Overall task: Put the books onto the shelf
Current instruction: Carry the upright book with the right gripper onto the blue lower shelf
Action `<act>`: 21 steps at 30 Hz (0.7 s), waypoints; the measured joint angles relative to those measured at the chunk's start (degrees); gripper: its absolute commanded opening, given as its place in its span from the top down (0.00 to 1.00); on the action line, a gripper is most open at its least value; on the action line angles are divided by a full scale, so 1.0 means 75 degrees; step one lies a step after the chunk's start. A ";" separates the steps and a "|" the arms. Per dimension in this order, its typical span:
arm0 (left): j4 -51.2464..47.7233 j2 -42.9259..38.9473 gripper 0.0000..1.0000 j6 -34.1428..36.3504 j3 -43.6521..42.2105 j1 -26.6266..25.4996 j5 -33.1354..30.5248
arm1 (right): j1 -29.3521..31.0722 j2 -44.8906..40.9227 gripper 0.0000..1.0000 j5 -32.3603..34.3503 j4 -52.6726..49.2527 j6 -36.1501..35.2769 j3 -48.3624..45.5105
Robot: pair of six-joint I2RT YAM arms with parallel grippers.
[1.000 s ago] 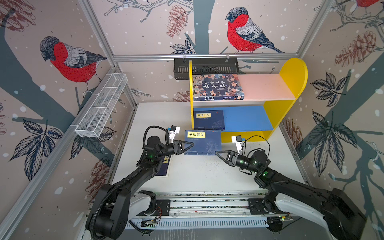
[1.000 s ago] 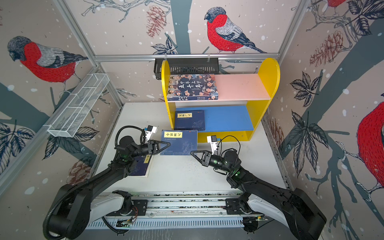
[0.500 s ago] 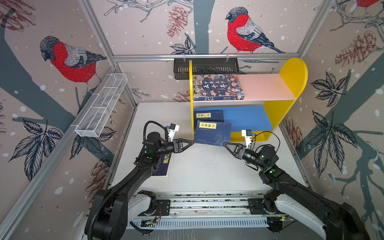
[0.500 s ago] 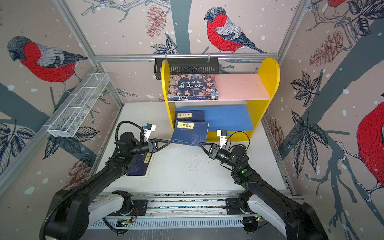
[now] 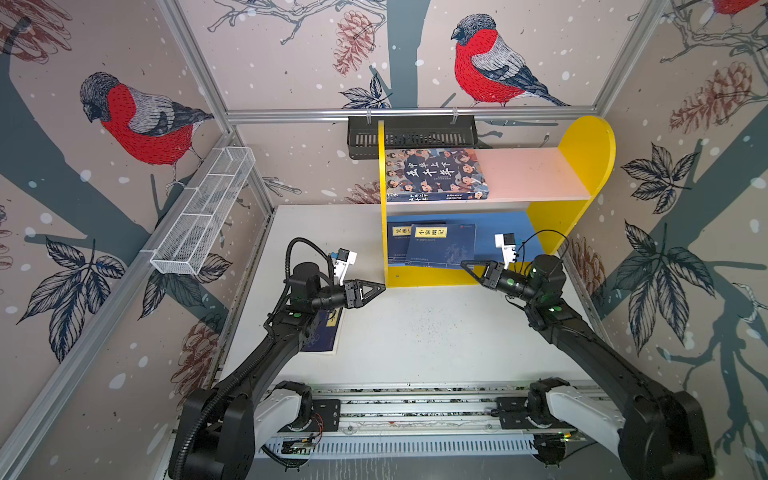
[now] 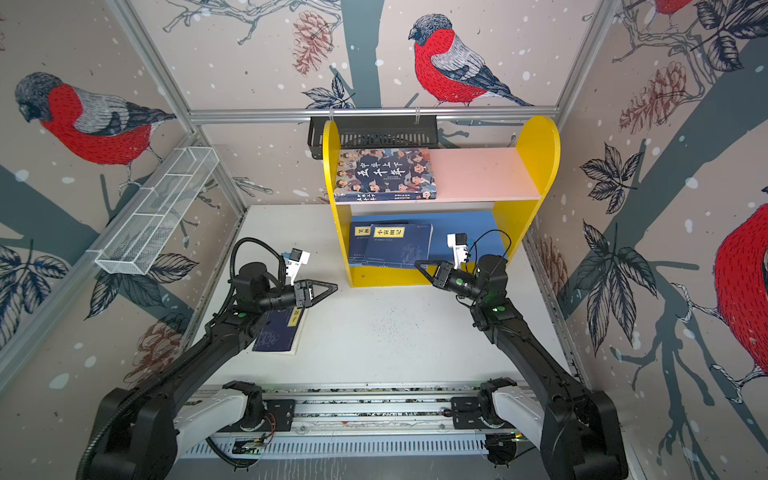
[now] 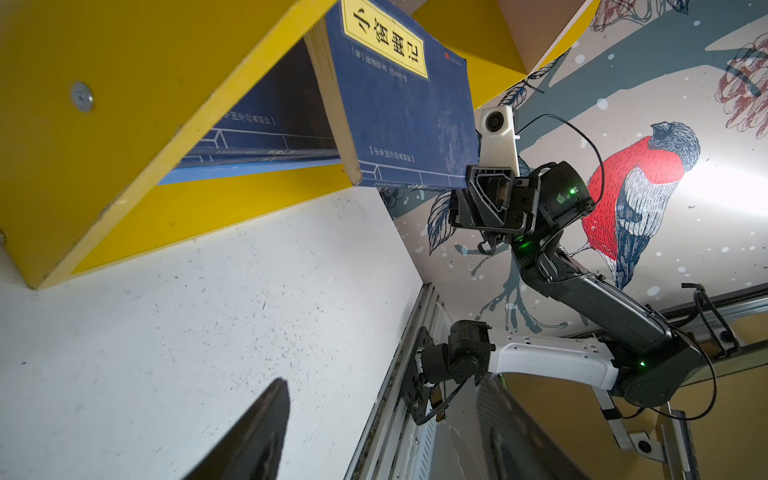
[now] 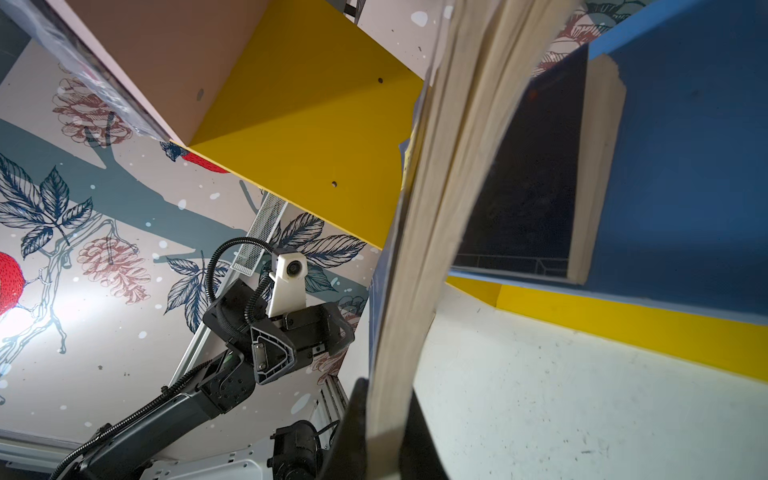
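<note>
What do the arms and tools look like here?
Black left arm and right arm, white base links, silver rail. The left tool and right tool: black, triangular, open-framed. White camera block on each wrist. Corrugated black hose on the left, thin black cable on the right. Green joint LEDs.

Tilted book (image 5: pixel 440 247) over flat book (image 5: pixel 397 245) on lower board (image 5: pixel 507 224); thick book (image 5: pixel 436 174) on upper board (image 5: pixel 536 174).

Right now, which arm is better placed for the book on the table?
Probably left: left tool open, empty, near the table book; right tool shut on a second book at the shelf.
</note>
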 measured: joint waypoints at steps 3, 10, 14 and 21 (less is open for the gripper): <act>-0.0026 -0.0006 0.28 0.0058 0.0000 0.0003 -0.0003 | 0.0000 0.0647 0.99 -0.0251 0.0099 -0.0064 0.0347; -0.0052 -0.0067 0.28 0.0152 0.0000 0.0003 -0.0009 | 0.0009 0.1979 1.00 -0.0638 0.0790 0.0000 0.0903; -0.0058 -0.0093 0.27 0.0201 -0.0003 0.0003 -0.0015 | 0.0058 0.2541 0.99 -0.0740 0.1268 0.0210 0.1122; -0.0087 -0.0125 0.27 0.0326 -0.0023 0.0003 -0.0017 | 0.0169 0.3156 1.00 -0.0889 0.1679 0.0385 0.1346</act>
